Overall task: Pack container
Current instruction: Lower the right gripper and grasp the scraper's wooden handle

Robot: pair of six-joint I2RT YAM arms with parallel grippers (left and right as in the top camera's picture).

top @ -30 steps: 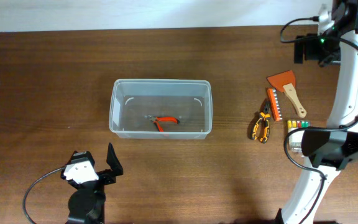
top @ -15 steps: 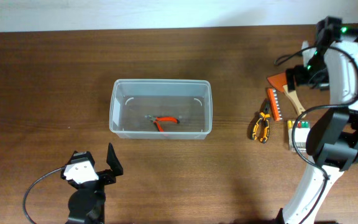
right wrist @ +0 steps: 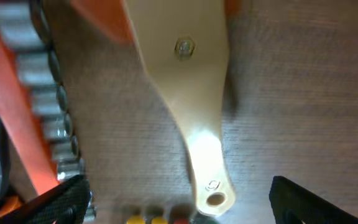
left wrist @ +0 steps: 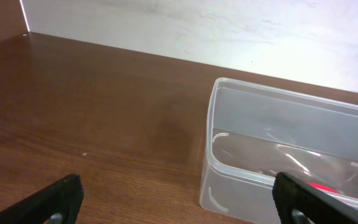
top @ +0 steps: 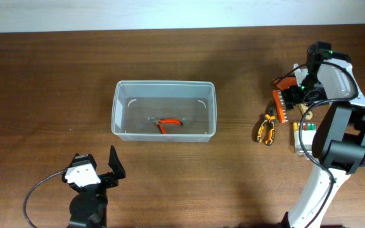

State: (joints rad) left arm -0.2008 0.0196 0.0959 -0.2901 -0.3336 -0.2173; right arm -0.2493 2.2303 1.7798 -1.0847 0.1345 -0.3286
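- Step in hand, as I judge it: picking up the next tool. The right gripper (right wrist: 176,194) hangs low over the wooden-handled scraper (right wrist: 188,106), fingers spread wide, one on either side of the handle and not touching it
- The next move calls for dropping a little further and closing squarely across the narrow handle. The socket rail (top: 279,105) lies just beside it at 9 o'clock, so the near finger has little room
- The container (top: 163,83) sits at the middle of the table, well apart from the tools at its 3 o'clock; only small orange-handled cutters (top: 168,124) lie inside
- Yellow-handled pliers (top: 267,130) and a small box of coloured bits (top: 301,135) wait outside, so packing looks early
- The left gripper (left wrist: 176,202) is parked at the container's 7 o'clock, fingers apart and holding nothing
- Hard to see: from overhead the right arm covers most of the scraper and part of the box; the wrist view crops the orange blade, and finger height above the table is unclear
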